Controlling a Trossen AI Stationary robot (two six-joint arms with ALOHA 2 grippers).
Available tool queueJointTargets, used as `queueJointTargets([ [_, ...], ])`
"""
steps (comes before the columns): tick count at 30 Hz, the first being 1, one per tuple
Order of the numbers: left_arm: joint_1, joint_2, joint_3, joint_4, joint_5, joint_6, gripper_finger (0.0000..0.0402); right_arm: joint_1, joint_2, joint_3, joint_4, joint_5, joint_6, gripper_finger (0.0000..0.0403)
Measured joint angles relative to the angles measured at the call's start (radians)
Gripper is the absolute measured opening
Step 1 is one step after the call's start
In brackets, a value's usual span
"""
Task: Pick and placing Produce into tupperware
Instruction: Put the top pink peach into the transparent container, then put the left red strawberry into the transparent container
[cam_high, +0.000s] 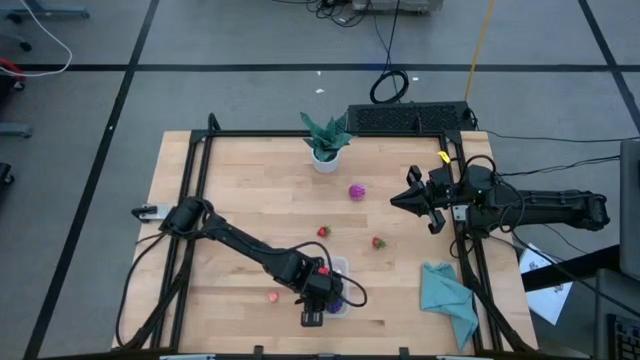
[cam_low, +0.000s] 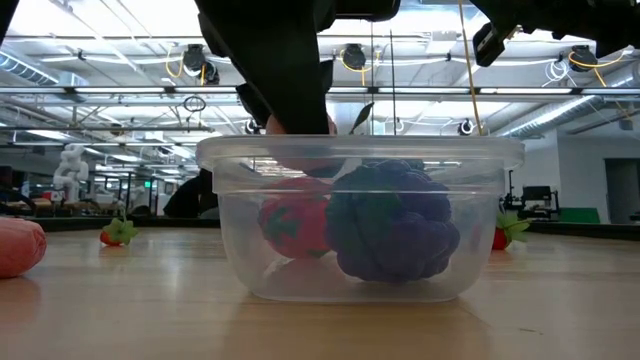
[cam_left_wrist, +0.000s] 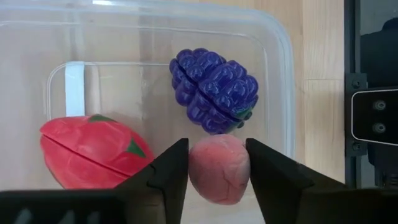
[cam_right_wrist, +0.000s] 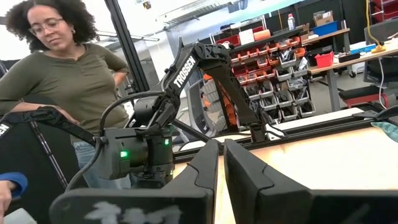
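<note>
The clear tupperware (cam_high: 338, 285) stands near the table's near edge. It holds a red strawberry-like piece (cam_left_wrist: 93, 152) and a dark purple berry (cam_left_wrist: 214, 90), both resting on its floor. My left gripper (cam_left_wrist: 217, 146) hangs over its open top, shut on a pinkish fruit (cam_left_wrist: 219, 169). Loose on the table lie a magenta piece (cam_high: 357, 191), two small red pieces (cam_high: 323, 232) (cam_high: 378, 242) and another pinkish piece (cam_high: 273, 296). My right gripper (cam_high: 400, 201) waits shut at the table's right side, touching nothing. My left gripper pinches the pinkish fruit by its two opposite sides (cam_left_wrist: 194, 168) between both fingers. It comes from above, pointing down into the tupperware. The fruit is lifted clear, level with the tupperware's rim (cam_low: 300, 125), above the red piece and the purple berry.
A green potted plant (cam_high: 325, 140) stands at the far edge, and a teal cloth (cam_high: 447, 298) lies at the near right corner. A black frame (cam_high: 200, 180) borders the table. Bare wood lies between the loose pieces. A person (cam_right_wrist: 68, 81) stands beyond the table.
</note>
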Motion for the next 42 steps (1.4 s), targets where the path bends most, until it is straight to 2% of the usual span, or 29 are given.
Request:
queueJointTargets([
  [9,0.005,0.000,0.000,-0.004,-0.008,0.001,0.0207,0.000,0.000,0.000,0.000,0.000,0.000,0.0018],
  [16,0.026,-0.001,0.000,-0.015,-0.008,0.059,0.0209,0.000,0.000,0.000,0.000,0.000,0.000,0.0018],
  [24,0.046,-0.060,0.000,-0.123,-0.021,0.046,0.0209,0.000,0.000,0.000,-0.002,0.000,0.000,0.0018],
  [35,0.034,-0.210,0.001,-0.331,-0.193,0.088,0.0209,0.000,0.002,0.000,-0.003,0.000,0.008,0.0018],
  [42,0.016,-0.239,0.001,-0.507,-0.326,-0.023,0.0209,0.000,0.002,0.000,-0.003,0.000,0.011,0.0018],
])
